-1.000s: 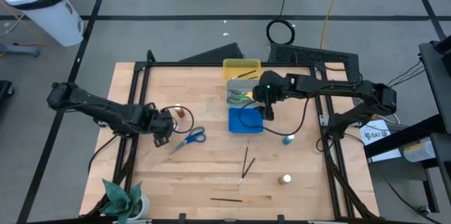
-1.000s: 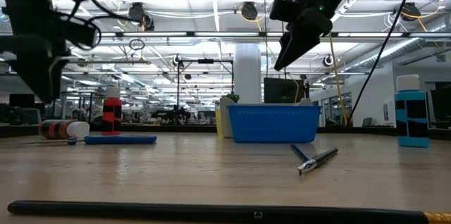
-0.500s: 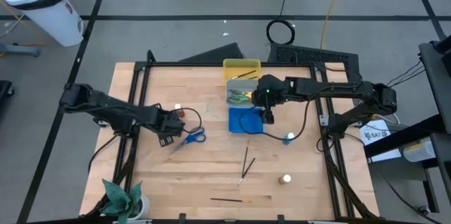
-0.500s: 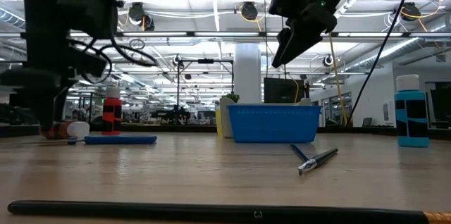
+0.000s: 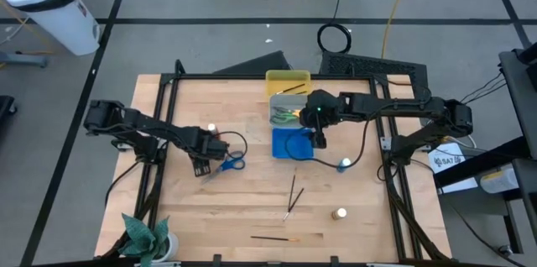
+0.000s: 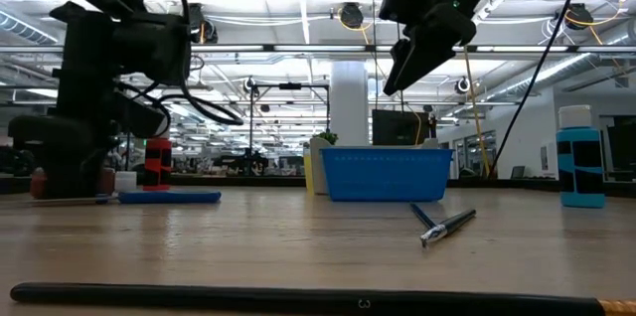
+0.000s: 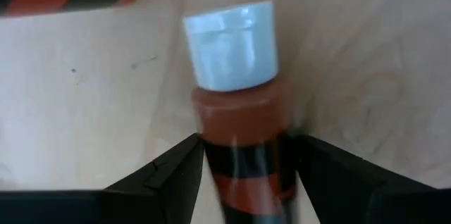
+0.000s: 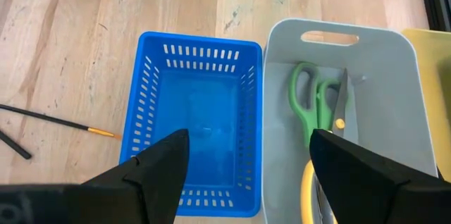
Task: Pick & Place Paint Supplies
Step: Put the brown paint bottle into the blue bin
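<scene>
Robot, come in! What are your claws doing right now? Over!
Left gripper down at the table, fingers around the brown bottle. Right gripper open, empty, above the blue tray. Blue scissors close beside left gripper.

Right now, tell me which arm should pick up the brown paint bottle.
Left. The left gripper already has the lying brown bottle between its open fingers; the right gripper hovers open above the blue tray, far off.

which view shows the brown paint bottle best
The left wrist view: the brown bottle fills the frame between the left gripper's fingers. High view shows only a speck; low view hides it behind the arm; right wrist view misses it.
</scene>
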You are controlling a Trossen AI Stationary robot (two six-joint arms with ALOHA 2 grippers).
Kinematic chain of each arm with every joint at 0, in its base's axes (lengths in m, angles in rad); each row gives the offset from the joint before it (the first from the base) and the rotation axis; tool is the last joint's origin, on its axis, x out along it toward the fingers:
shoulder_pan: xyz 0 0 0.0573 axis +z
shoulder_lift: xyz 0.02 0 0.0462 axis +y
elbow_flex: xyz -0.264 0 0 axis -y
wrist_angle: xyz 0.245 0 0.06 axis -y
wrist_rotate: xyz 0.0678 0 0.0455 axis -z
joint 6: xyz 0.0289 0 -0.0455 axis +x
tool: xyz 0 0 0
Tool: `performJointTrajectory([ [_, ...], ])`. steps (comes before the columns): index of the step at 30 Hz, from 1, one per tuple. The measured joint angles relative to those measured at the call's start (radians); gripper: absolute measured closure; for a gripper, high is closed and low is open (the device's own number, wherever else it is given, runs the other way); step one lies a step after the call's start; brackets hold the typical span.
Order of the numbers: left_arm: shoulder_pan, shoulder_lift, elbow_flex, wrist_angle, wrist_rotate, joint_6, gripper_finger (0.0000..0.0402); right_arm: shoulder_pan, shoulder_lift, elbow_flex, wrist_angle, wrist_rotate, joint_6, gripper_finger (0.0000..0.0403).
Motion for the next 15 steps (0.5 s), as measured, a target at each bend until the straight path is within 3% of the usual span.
performJointTrajectory([
  [3, -0.007, 0.011, 0.001, 0.001, 0.021, 0.001, 0.0181, 0.005, 0.000, 0.000, 0.001, 0.002, 0.003, 0.0127],
  [10, -0.011, -0.030, 0.044, -0.013, 0.071, -0.116, 0.0287, 0.033, 0.000, 0.000, 0.008, 0.003, 0.022, 0.0127],
  [15, -0.062, -0.128, 0.078, 0.130, 0.075, -0.141, 0.0288, 0.063, -0.010, 0.000, -0.011, 0.004, 0.062, 0.0127],
])
